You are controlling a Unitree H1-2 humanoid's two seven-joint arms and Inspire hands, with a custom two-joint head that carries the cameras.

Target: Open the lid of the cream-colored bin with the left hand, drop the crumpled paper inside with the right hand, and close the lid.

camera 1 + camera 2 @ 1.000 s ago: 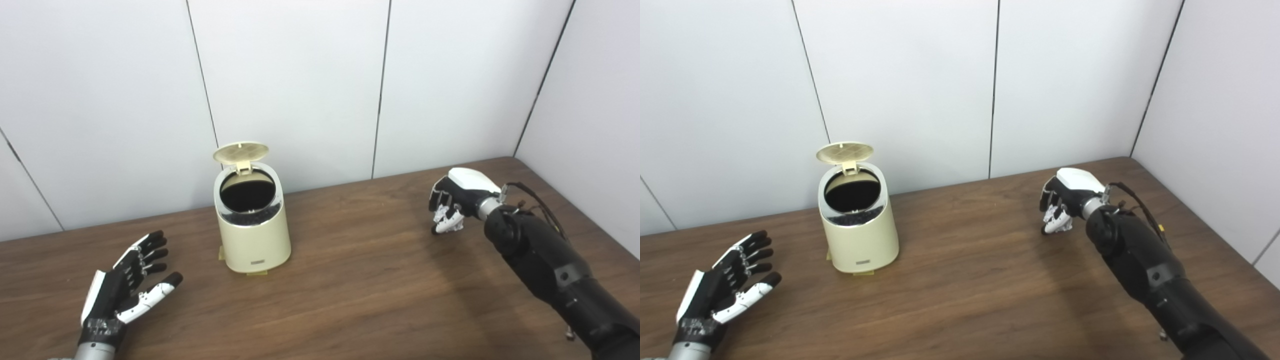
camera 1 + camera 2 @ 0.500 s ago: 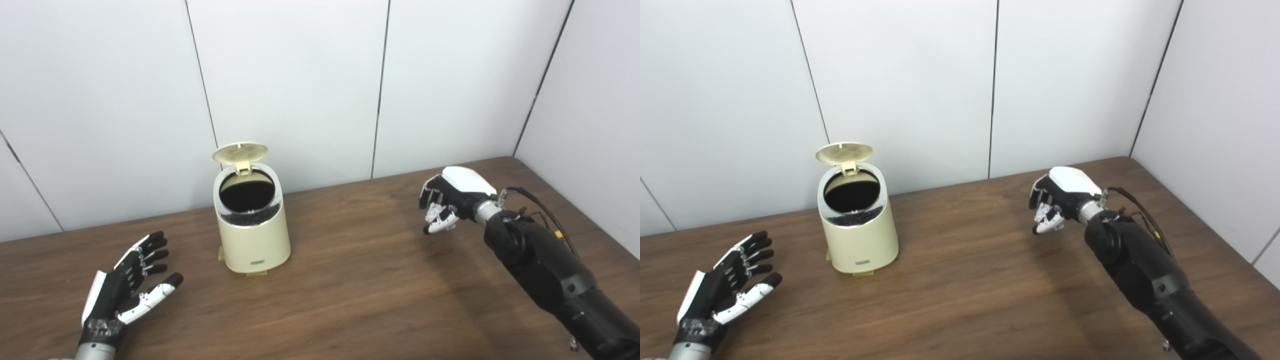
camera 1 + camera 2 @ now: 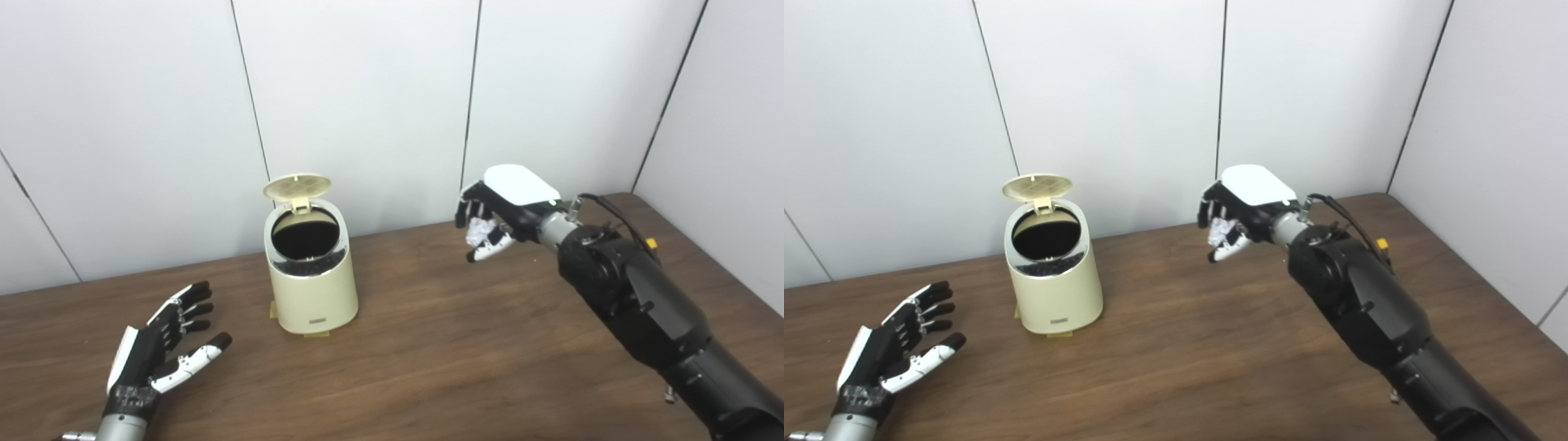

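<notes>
White wall panels and the brown table (image 3: 429,343) fill the left eye view, where my right hand (image 3: 499,211) is curled around the crumpled paper (image 3: 479,230) up in the air, well apart from the cream-colored bin (image 3: 312,278) whose lid (image 3: 297,185) stands tipped open, so a loose grip could drop the wad short onto the wood. Over in the right eye view, my left hand (image 3: 897,352) lies empty with fingers spread, off to the bin's left, and if my right arm swings in too low it could knock that light bin or bump the lid shut.

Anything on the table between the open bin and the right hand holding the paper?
Nothing: both eye views show bare table between bin and right hand.
</notes>
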